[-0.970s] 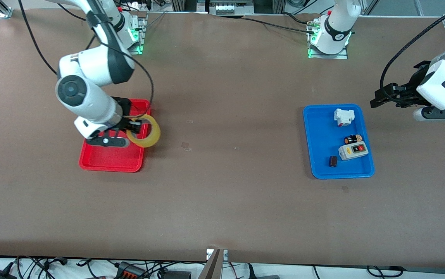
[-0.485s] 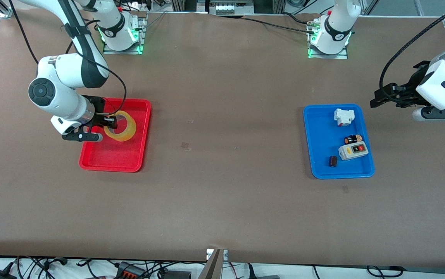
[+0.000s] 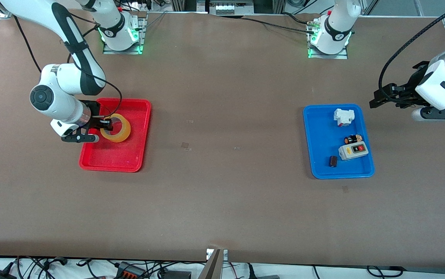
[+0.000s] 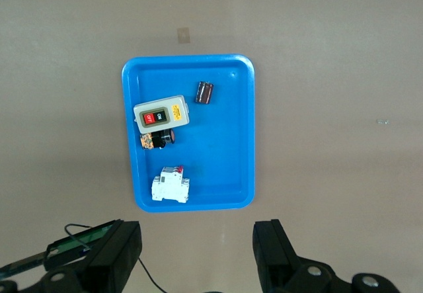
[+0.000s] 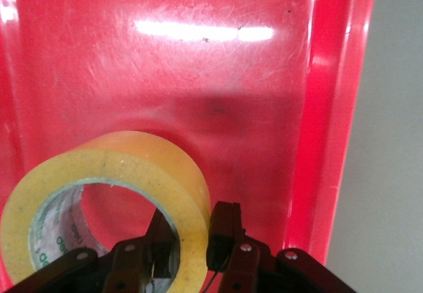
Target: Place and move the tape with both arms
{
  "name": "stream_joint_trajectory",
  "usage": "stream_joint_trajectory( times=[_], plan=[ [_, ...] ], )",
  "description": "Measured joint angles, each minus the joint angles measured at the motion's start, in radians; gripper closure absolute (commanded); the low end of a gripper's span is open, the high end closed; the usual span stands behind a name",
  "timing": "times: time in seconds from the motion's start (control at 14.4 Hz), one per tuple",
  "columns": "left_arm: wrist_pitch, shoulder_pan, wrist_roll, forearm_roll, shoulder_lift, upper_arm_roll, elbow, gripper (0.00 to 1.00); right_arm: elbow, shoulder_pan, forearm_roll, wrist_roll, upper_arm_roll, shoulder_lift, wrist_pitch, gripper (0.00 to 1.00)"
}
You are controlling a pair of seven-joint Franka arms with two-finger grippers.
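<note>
The yellow tape (image 3: 116, 128) is a translucent ring with a grey-lined hole. My right gripper (image 3: 106, 124) is shut on its wall, one finger inside the hole and one outside, and holds it tilted low over the red tray (image 3: 110, 167). In the right wrist view the tape (image 5: 132, 167) fills the space in front of the right gripper (image 5: 193, 230), with the red tray's floor (image 5: 218, 75) close beneath. My left gripper (image 3: 375, 101) waits open and empty above the bare table beside the blue tray (image 3: 319, 155). It shows in the left wrist view (image 4: 196, 247) with its jaws wide apart.
The blue tray (image 4: 225, 161) holds a white switch box with a red button (image 3: 353, 150), a small dark cylinder (image 3: 333, 161), a white breaker (image 3: 343, 116) and a small dark part (image 3: 353, 139). Brown table lies between the two trays.
My right gripper has carried the tape from the red tray's inner edge to over the tray's middle, toward the right arm's end, and lower. The left arm has not moved.
</note>
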Motion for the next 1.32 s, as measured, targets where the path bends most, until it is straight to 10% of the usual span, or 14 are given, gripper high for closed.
stream_joint_trajectory(
  times=[0.28,0.55,0.69,1.32],
  plan=[
    [0.005,0.0,0.0,0.0,0.0,0.0,0.0,0.0,0.0,-0.011,0.0,-0.003,-0.001,0.036,0.034,0.84],
    [0.006,0.0,0.0,0.0,0.0,0.0,0.0,0.0,0.0,-0.014,0.0,-0.006,-0.001,0.04,0.036,0.21],
    [0.006,0.0,0.0,0.0,0.0,0.0,0.0,0.0,0.002,-0.017,0.0,-0.006,-0.001,0.039,0.036,0.07],
    [0.006,0.0,0.0,0.0,0.0,0.0,-0.002,0.0,0.199,-0.043,0.0,-0.005,-0.002,-0.093,-0.179,0.03]
  ],
)
